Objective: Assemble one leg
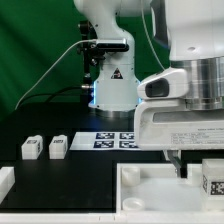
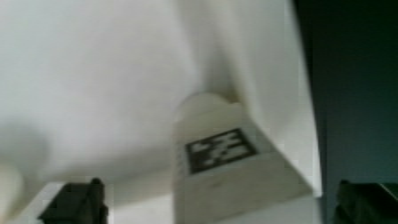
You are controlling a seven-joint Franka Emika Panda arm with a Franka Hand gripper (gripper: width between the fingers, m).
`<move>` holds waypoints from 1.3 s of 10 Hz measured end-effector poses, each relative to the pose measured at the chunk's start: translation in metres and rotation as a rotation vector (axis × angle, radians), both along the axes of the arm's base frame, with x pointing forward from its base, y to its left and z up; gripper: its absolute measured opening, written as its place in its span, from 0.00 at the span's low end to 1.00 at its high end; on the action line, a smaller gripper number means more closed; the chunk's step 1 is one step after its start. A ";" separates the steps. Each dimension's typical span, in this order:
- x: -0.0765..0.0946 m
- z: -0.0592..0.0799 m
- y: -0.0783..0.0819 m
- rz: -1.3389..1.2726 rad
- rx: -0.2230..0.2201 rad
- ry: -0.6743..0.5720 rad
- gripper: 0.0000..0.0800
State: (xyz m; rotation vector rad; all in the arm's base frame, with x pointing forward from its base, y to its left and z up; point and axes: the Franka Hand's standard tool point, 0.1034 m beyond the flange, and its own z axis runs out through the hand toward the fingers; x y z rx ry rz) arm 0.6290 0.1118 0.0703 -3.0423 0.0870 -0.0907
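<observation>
White tagged leg (image 2: pixel 228 160), between claw (image 2: pixel 222 203) fingers

The worktop (image 1: pixel 60 180) is black. The marker board (image 1: pixel 115 140) is white with black-and-white square tags. Each small leg (image 1: pixel 31 148) is white, tagged black and white. In the wrist view, a white leg (image 2: pixel 228 160) bears a black-and-white checkered tag.

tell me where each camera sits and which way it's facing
Exterior view: low, off the arm, looking across the black table at the robot base; the arm and wrist fill the exterior view's right, above the white tray part; two legs and the marker board lie beyond.
Wrist view: on the wrist, looking along the tool, its dark fingers apart, at a tagged leg on white.
Shared: the tray part and probably that leg.
</observation>
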 end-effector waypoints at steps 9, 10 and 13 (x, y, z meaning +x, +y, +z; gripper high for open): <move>0.002 0.002 0.004 -1.041 0.060 0.124 0.36; 0.002 0.001 0.004 -1.310 0.087 0.163 0.36; 0.005 0.000 0.007 -1.744 0.132 0.252 0.36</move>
